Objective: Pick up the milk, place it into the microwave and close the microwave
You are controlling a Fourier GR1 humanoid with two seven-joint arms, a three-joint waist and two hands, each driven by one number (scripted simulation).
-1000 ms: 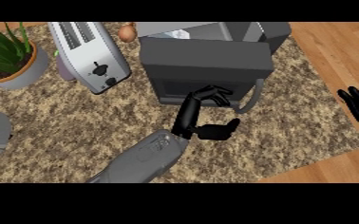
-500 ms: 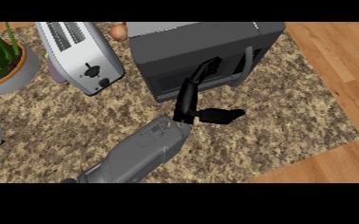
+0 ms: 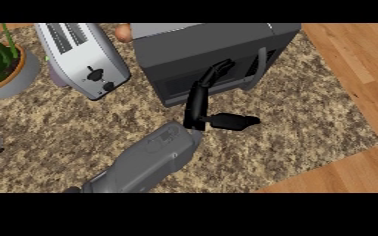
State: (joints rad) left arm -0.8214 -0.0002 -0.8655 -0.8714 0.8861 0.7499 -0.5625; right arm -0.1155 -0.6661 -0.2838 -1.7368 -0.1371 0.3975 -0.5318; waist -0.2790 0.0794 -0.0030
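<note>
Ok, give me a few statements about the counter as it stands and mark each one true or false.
1. The microwave door is shut. True.
2. The left hand has straight fingers on the microwave's front. True.
3. The toaster stands to the right of the microwave. False: it stands to its left.
4. The milk carton sits on the counter in front of the microwave. False: no milk shows anywhere in the head view.
5. A potted plant shows at the view's left edge. True.
6. The right hand rests beside the microwave. False: it is out of view.
</note>
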